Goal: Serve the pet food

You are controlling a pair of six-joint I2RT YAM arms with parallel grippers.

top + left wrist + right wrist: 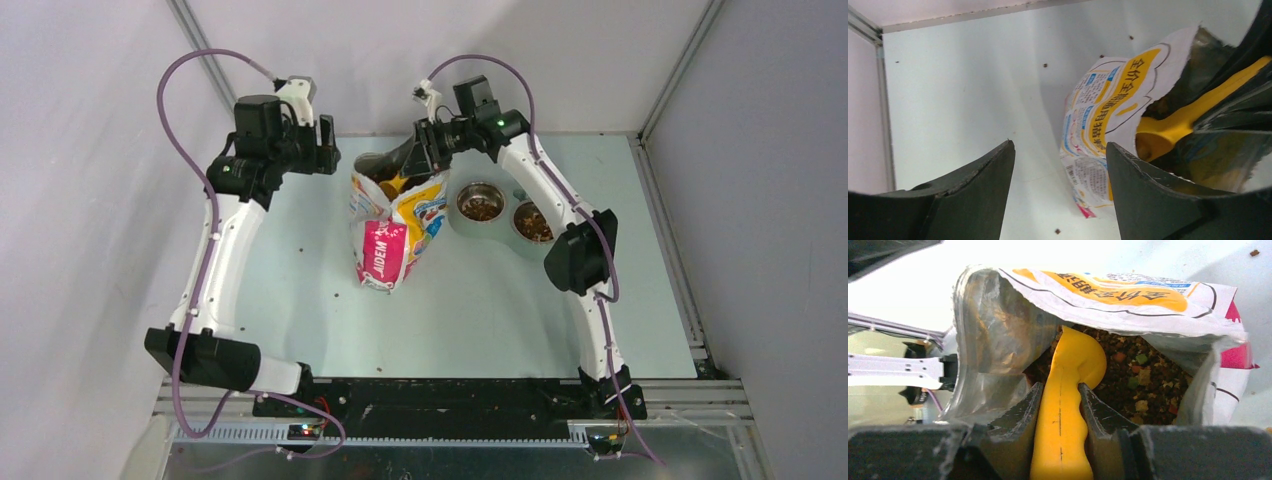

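Note:
The open cartoon-cat bag (pixel 395 215) stands mid-table, also seen in the left wrist view (pixel 1108 115) and the right wrist view (pixel 1098 290). Dark-brown kibble (pixel 1143 385) with tan bits fills its inside. My right gripper (pixel 1060 390) is shut on the yellow scoop's handle (pixel 1060 430); the scoop's head (pixel 1078 357) dips into the kibble in the bag's mouth. It also shows in the left wrist view (pixel 1178 122). My right gripper (pixel 425 150) hangs over the bag's top. My left gripper (pixel 1060 150) is open and empty, just left of the bag (pixel 322 150).
A double pet bowl stands right of the bag; both its steel cups (pixel 481 203) (pixel 532 222) hold kibble. Stray pellets lie on the table (pixel 337 294) (pixel 1057 231). Walls close in at the back and both sides.

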